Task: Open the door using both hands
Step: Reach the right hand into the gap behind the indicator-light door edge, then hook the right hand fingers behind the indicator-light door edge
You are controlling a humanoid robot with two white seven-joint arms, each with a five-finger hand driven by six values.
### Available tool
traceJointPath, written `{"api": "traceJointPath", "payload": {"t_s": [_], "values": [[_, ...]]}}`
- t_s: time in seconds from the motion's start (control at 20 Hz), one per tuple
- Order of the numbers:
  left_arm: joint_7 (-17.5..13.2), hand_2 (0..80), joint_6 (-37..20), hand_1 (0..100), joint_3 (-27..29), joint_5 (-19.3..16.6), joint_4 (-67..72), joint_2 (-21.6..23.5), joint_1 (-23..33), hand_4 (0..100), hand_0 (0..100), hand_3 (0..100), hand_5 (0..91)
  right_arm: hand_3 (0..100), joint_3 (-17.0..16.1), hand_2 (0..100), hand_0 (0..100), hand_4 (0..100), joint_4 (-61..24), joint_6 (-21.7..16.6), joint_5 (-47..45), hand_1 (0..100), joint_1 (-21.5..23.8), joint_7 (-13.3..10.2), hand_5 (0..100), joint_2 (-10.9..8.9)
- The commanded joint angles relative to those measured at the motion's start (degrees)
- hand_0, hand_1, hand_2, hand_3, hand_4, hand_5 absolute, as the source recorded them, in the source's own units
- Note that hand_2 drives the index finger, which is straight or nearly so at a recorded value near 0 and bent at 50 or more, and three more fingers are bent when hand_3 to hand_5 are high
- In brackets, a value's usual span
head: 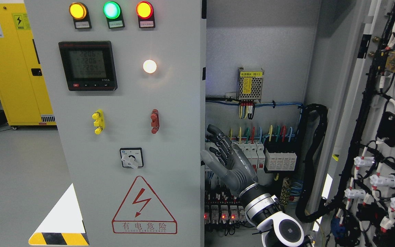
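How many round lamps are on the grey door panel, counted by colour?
Yellow lamp: 1
Green lamp: 1
Red lamp: 1
White lamp: 1
Total: 4, all on the grey door panel.

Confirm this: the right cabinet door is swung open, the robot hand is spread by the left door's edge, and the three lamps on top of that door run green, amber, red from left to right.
One detail is off. In the head view the lamps run amber, green, red from left to right. The rest stands: the right cabinet door is swung open, and the robot hand is spread by the edge of the left door.
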Motion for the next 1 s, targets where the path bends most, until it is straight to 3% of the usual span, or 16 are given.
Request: {"api": "traceJointPath", "payload": {"t_s": [0.0,0.1,0.6,0.8,0.95], "values": [[0.0,0.0,0.0,56,0.0,0.0,-0.3,0.5,1.6,0,12,0,0.0,0,-1.5,4,0,0,4.2,0.0,-0.5,50,-1.9,1.1,0,0.06],[0.0,0.0,0.0,56,0.0,0.0,-0.3,0.4,1.6,0,12,0,0.0,0,-1.6,4,0,0,4.2,0.0,-0.6,50,-2.0,3.0,0,0.15],[-0.2,0.0,0.0,56,0.0,0.0,-0.3,0.5,1.6,0,12,0,0.0,0,-2.6,4,0,0,5.6,0.0,-1.1,50,-3.4,5.0,0,0.68],[-0.2,0.0,0.0,56,0.0,-0.1,-0.3,0.5,1.6,0,12,0,0.0,0,-3.8,4,0,0,5.9,0.1,-2.9,50,-3.5,8.3,0,0.68],[-0.2,0.0,0.0,56,0.0,-0.1,-0.3,0.5,1.6,0,12,0,0.0,0,-4.0,4,0,0,7.0,0.0,-3.0,50,-4.1,8.7,0,0.59]]}}
